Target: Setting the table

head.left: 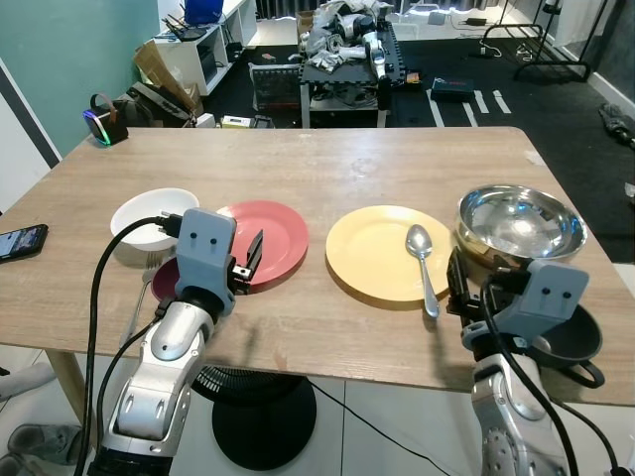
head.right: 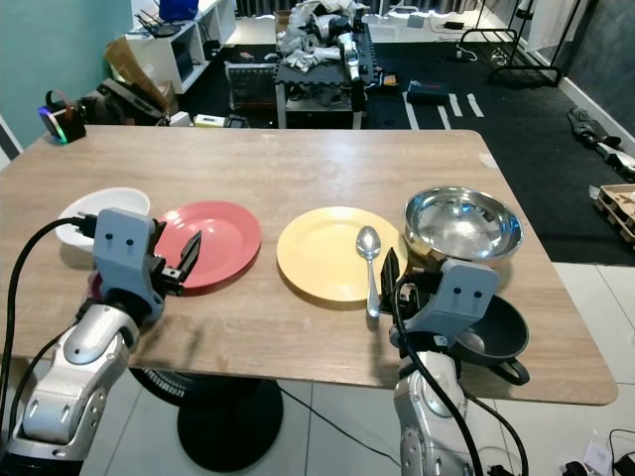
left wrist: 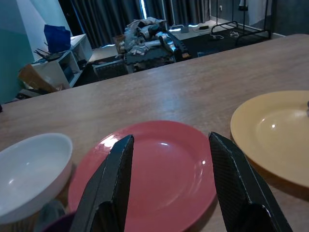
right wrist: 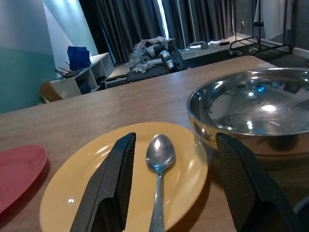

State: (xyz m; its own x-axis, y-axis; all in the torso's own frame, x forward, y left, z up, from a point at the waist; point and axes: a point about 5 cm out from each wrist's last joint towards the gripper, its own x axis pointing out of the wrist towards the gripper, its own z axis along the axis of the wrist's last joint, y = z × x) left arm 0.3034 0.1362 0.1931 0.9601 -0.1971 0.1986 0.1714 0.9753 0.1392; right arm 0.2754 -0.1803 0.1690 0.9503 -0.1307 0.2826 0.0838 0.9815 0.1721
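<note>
While both arms reach in over the near edge of the light wooden desk (head.left: 327, 164), neither gripper holds anything. The left gripper (left wrist: 170, 186) hovers just above the near rim of the round flat red plate (head.left: 266, 241), its two black fingers (left wrist: 112, 183) spread apart with the plate showing between them. The right gripper (right wrist: 179, 186) sits low at the near edge of the round yellow plate (head.left: 377, 250), its fingers (right wrist: 112, 186) likewise spread wide and empty, pointing along the silver metal spoon (head.left: 423, 263). That spoon lies on the right side of the yellow plate, bowl away from the robot and handle reaching past the plate's near rim toward the right gripper.

Left of the red plate stands a white round bowl (head.left: 149, 216), just beside it. A silver fork (head.left: 140, 297) lies on the desk near the white bowl, largely hidden by the left arm and its black cable, and a dark purple dish (head.left: 166, 282) peeks out from under the left wrist. To the right of the yellow plate rests a shiny steel mixing bowl (head.left: 520, 224), close to the plate's edge. A black bowl with a small handle (head.left: 571, 342) sits near the desk's front right corner, partly behind the right wrist. A black phone (head.left: 20, 242) lies at the far left edge of the desk.
</note>
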